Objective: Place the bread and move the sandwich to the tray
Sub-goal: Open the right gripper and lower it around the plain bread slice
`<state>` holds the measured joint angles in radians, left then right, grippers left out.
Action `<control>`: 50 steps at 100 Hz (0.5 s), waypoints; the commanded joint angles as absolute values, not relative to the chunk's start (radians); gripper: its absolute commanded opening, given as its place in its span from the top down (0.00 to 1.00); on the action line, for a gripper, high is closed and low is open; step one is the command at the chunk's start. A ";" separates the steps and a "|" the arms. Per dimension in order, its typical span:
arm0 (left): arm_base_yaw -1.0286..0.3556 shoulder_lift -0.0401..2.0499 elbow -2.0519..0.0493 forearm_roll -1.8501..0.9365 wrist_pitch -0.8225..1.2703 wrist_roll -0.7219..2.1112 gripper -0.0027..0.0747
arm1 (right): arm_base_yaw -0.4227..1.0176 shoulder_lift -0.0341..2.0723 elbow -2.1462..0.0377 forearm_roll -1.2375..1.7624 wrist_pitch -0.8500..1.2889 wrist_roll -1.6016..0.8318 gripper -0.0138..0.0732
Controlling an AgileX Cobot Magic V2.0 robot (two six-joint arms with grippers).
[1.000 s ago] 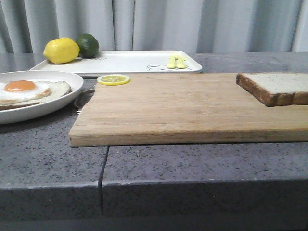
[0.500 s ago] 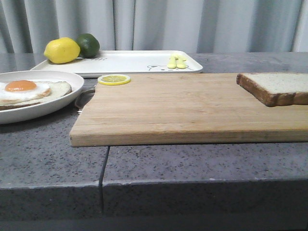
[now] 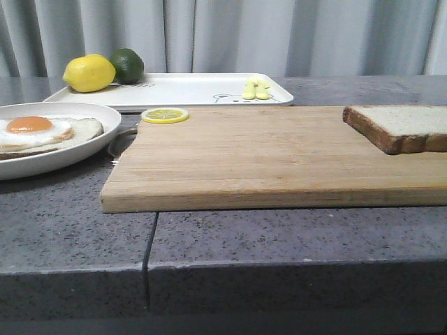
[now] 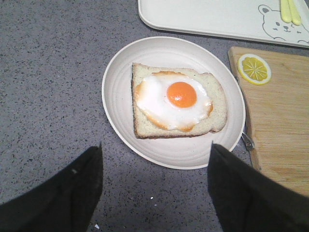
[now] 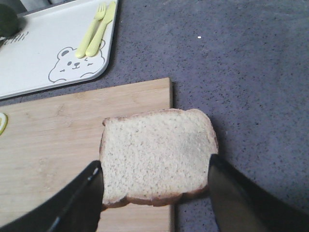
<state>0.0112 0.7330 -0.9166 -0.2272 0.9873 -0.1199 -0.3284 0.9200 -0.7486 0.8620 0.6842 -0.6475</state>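
Observation:
The bread [image 3: 401,125] lies flat at the right end of the wooden cutting board [image 3: 265,153]. In the right wrist view the bread [image 5: 157,152] hangs partly over the board's edge. My right gripper [image 5: 154,162] is open above it, one finger to each side. The sandwich [image 3: 42,131], a slice with a fried egg, sits on the round white plate [image 3: 91,150] at the left. My left gripper [image 4: 156,145] is open and empty over the counter just beside the plate [image 4: 120,72] and sandwich [image 4: 178,101]. The white tray [image 3: 188,91] lies at the back. Neither gripper shows in the front view.
A lemon [image 3: 89,73] and a lime [image 3: 128,65] sit on the tray's left end, yellow cutlery [image 3: 255,89] on its right end. A lemon slice [image 3: 165,115] lies on the board's far left corner. The board's metal handle [image 3: 117,143] is near the plate.

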 commanded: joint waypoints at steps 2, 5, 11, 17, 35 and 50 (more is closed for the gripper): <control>0.007 0.737 -0.951 -0.248 0.938 -0.119 0.41 | -0.377 0.960 -0.781 1.001 0.668 -0.733 0.29; 0.007 0.737 -0.951 -0.248 0.938 -0.119 0.41 | -0.390 0.973 -0.781 1.018 0.675 -0.743 0.29; 0.007 0.737 -0.951 -0.248 0.938 -0.119 0.41 | -0.415 0.997 -0.781 1.053 0.690 -0.766 0.29; 0.007 0.737 -0.951 -0.248 0.938 -0.119 0.41 | -0.433 1.024 -0.779 1.079 0.702 -0.787 0.29; 0.007 0.737 -0.951 -0.248 0.938 -0.119 0.41 | -0.446 1.100 -0.752 1.167 0.717 -0.863 0.29; 0.007 0.737 -0.951 -0.248 0.938 -0.119 0.41 | -0.446 1.173 -0.736 1.218 0.717 -0.917 0.29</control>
<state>0.0112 0.7330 -0.9166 -0.2272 0.9873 -0.1199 -0.4375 1.1482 -0.7201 1.1352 0.7184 -0.8683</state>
